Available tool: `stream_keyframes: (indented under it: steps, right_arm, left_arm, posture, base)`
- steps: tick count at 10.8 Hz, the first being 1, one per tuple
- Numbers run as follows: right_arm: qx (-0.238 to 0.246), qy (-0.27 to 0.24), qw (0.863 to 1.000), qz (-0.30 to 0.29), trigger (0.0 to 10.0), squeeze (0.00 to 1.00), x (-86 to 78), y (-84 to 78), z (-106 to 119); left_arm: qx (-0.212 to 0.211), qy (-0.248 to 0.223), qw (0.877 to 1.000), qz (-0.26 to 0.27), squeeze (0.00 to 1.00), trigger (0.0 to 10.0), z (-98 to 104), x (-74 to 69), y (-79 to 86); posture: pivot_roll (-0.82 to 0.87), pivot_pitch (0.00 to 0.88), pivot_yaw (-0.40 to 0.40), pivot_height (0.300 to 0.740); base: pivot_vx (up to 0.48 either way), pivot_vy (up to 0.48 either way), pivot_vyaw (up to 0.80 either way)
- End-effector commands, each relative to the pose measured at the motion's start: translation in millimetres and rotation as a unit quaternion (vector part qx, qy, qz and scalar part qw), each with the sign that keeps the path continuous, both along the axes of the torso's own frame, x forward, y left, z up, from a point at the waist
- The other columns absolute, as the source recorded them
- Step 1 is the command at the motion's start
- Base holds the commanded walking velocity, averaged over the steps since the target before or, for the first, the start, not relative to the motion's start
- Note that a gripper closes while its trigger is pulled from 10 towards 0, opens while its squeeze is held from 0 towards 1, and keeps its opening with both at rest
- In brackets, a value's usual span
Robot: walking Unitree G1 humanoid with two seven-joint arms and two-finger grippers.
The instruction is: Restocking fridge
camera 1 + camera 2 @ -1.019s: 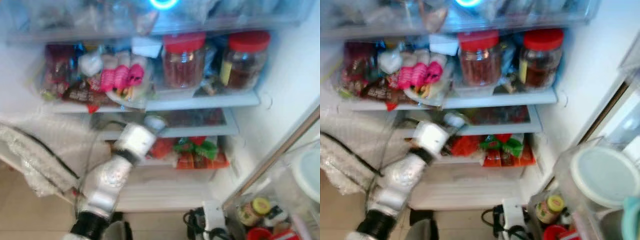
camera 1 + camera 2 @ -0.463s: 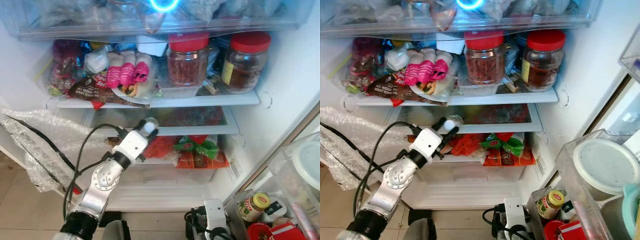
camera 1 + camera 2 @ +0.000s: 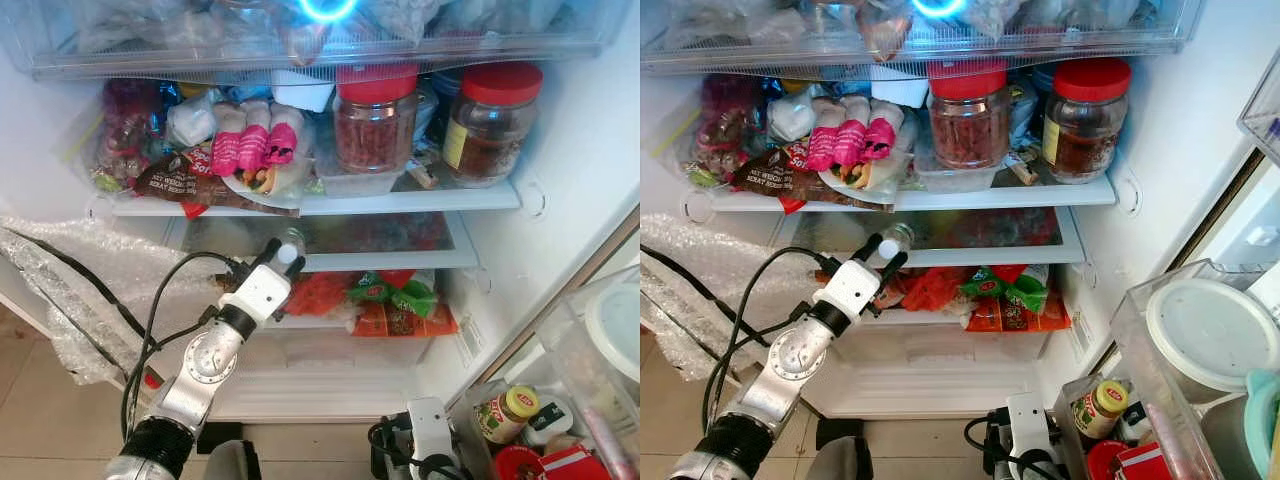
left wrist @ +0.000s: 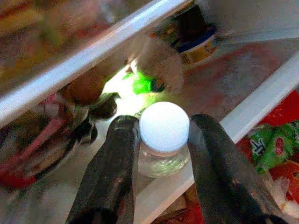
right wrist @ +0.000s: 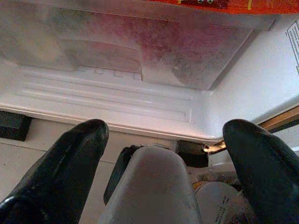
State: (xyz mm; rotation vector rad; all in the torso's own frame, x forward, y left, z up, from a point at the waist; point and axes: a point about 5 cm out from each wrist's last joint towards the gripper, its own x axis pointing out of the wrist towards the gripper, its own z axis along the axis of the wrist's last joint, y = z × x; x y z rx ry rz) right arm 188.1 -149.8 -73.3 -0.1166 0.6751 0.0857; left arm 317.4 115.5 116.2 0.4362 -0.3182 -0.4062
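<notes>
Hanging low near the fridge base, right gripper (image 5: 163, 144) is idling with fingers spread wide, nothing between them. On the right, door bins (image 3: 1200, 400) are holding a yellow-lid jar (image 3: 1102, 410) and a white-lidded tub (image 3: 1212, 335). Left gripper (image 3: 280, 258) is reaching up to the front edge of the middle glass shelf (image 3: 400, 262), fingers clamping a small clear bottle with white cap (image 4: 163, 135); bottle is sitting just at the shelf lip, cap between the two black fingers (image 4: 117, 158). Black cable (image 3: 160, 300) is looping beside the left arm, crinkled bubble wrap (image 3: 70, 280) lying to its left. Below the shelf, red and green snack packets (image 3: 390, 305) are crowding the drawer front. Behind the bottle on that shelf, a blue-rimmed tub (image 4: 198, 44) is standing, with other blurred items nearby. Upper shelf is carrying two red-lid jars (image 3: 375, 115), pink wrapped rolls (image 3: 255, 150) and a brown packet (image 3: 180, 180) overhanging its edge.
</notes>
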Motion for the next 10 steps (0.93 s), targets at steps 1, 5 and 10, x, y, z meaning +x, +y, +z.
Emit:
stream_keyframes:
  steps: [1, 5, 10]
  right_arm:
    - [0.001, 0.056, 0.998, -0.009, 10.0, 0.00, -27.3, -2.4, -14.9]
    - [0.002, 0.057, 0.998, -0.006, 10.0, 0.00, -27.0, -2.9, -14.9]
    - [-0.001, 0.058, 0.998, -0.009, 10.0, 0.00, -26.6, -3.5, -14.8]
  left_arm:
    - [-0.042, 0.048, 0.998, 0.020, 0.00, 10.0, -10.2, 4.7, 3.5]
    - [-0.117, 0.118, 0.983, 0.082, 0.00, 10.0, -32.0, -4.9, 33.7]
    - [-0.116, 0.154, 0.978, 0.084, 0.00, 10.0, -38.3, -0.6, 32.7]
  posture:
    - [-0.14, 0.086, 0.038, 0.610]
    - [-0.14, 0.083, 0.035, 0.610]
    - [-0.14, 0.084, 0.035, 0.610]
  base:
    - [0.000, 0.000, 0.00]
    - [0.000, 0.000, 0.00]
    - [0.000, 0.000, 0.00]
